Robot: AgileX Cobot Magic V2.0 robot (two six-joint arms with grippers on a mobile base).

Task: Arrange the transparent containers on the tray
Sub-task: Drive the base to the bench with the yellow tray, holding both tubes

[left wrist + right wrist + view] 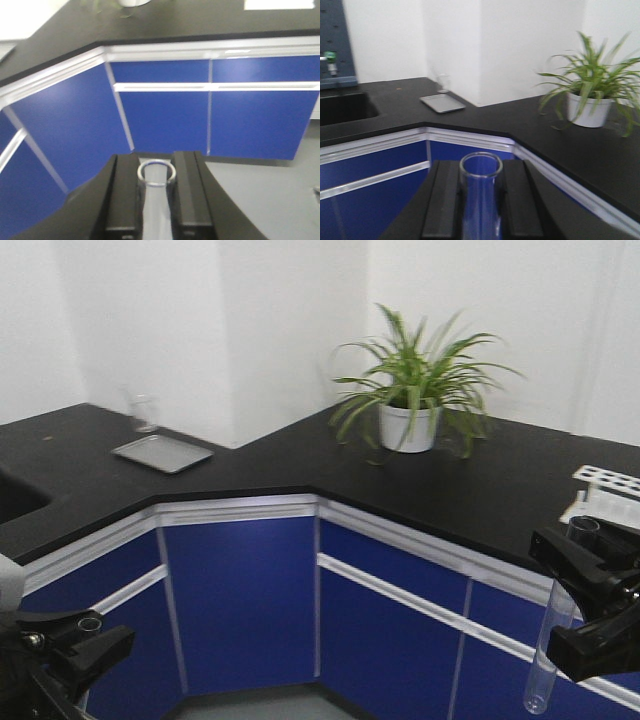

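Note:
I hold two transparent containers, both slender clear test tubes. In the front view, the left test tube's rim [89, 624] shows between the black fingers of my left gripper [85, 640], low in front of the blue cabinets. The left wrist view shows that gripper [156, 172] shut on the tube [157, 205], open rim pointing towards the camera. My right gripper [590, 610] is shut on the other test tube [552, 640], which hangs below the counter edge, rounded bottom down. In the right wrist view the jaws of this gripper [480, 175] clamp the tube [480, 200]. The tray is out of view.
A black L-shaped counter [300, 460] tops blue cabinets [240, 590]. On it stand a potted plant [410, 405], a flat grey metal pan [162, 452] with a clear beaker [145, 412] behind it, and a white rack [605, 480] at the right. A sink [345, 107] lies at the left.

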